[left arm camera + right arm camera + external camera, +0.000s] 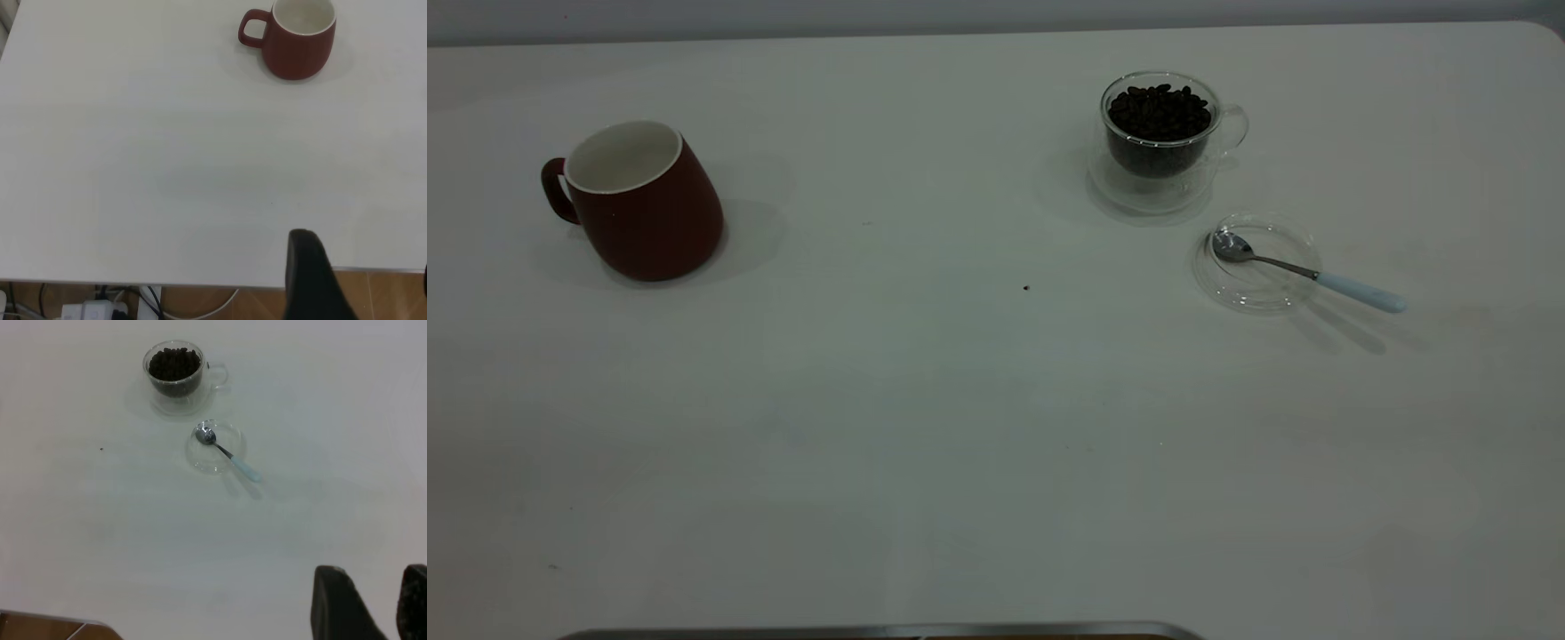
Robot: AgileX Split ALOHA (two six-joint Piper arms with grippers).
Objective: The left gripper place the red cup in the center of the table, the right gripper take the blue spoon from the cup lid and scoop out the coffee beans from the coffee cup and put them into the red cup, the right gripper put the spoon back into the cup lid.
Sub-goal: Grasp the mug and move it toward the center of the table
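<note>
So the big plain white table (960,427) has everything sitting untouched. The dark red matte ceramic mug with the white inside (640,200) is way over at about 9 o'clock in the exterior view, upright, loop handle pointing toward the 9 o'clock edge, nothing in it as far as I can see. Over around 2 o'clock sits the clear double-walled glass coffee cup (1160,133), heaped with dark, nearly black coffee beans (1160,111), its glass handle sticking out toward 3 o'clock. Just beside it, at its 4 o'clock, is the small round clear glass lid (1254,262). The little teaspoon with the shiny metal bowl and pale blue handle (1307,273) rests with its bowl in the lid and the handle poking out over the rim toward 4 o'clock. There's a tiny dark speck (1025,287) on the table near the middle.

Left gripper (360,280) hangs back at the table edge, well apart from the mug; only one dark finger really shows, so I can't tell how its jaws stand. Right gripper (390,607) is also well back from the lid, two dark fingers with a gap between them, holding nothing.
</note>
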